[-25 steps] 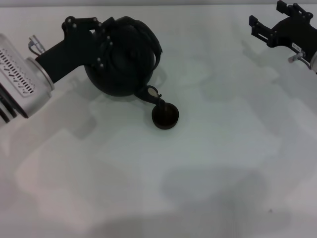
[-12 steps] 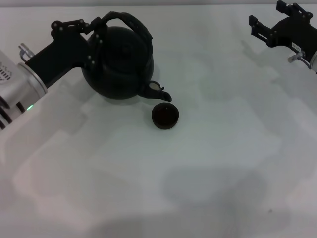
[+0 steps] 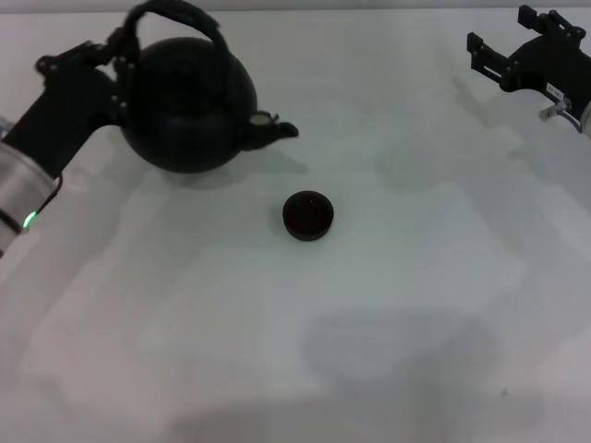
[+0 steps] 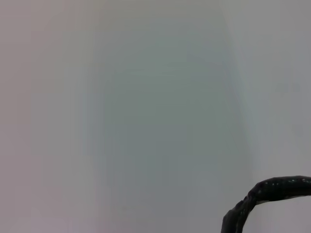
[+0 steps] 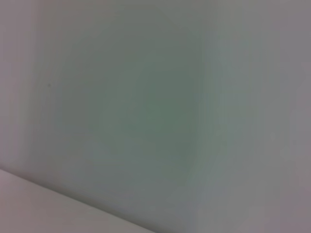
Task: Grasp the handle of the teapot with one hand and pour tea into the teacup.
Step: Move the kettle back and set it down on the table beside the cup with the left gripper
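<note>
Left gripper point(image 3: 123, 57): closed on the handle point(image 3: 175, 14) of the teapot point(image 3: 189, 103), at the hoop's end nearest the arm – the pot sits upright against the fingers.
Right gripper point(image 3: 517, 55): parked far across the table from the left one, its fingers spread apart, nothing between them.
Surface: a plain white tabletop point(image 3: 388, 314), pale shadows across it; no more of the room shows in the head view.
Teapot: directly beside the left gripper, on the side away from the arm; round, matte black, its short spout point(image 3: 275, 129) pointing away from the gripper toward the right arm's half of the table.
Teacup point(image 3: 307, 215): small, black, handleless – standing upright on the table, apart from the teapot, beyond the spout tip and nearer the robot than it.
Contents: the cup's inside is dark; whether liquid is in it cannot be told. The teapot's inside is hidden.
Left wrist view: only pale surface and a curved piece of the dark handle point(image 4: 267, 194).
</note>
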